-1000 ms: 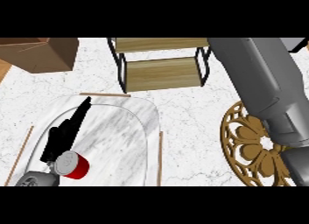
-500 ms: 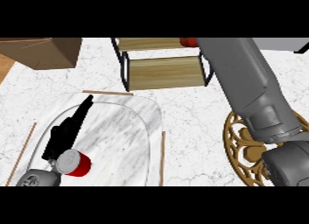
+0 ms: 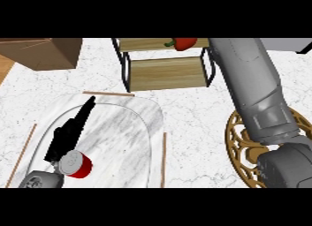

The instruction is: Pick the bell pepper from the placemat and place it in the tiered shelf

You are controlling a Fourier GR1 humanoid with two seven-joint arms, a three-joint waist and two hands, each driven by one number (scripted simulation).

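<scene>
Red bell pepper [image 3: 184,43] with its green stem is up on the top tier of the wooden tiered shelf [image 3: 166,73], right at the view's upper edge. Can't tell what the right hand is doing, since only its grey forearm [image 3: 256,88] shows. My worry: pulling back could clip the pepper and roll it off. Left hand [image 3: 70,130] lies relaxed at the lower left.

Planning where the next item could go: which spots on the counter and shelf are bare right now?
Bare marble lies between the tiered shelf and the gold openwork placemat, and along the counter's left by the brown box. The shelf's lower tier is bare; its upper tier holds the bell pepper. The left robot hand crowds the lower left.
</scene>
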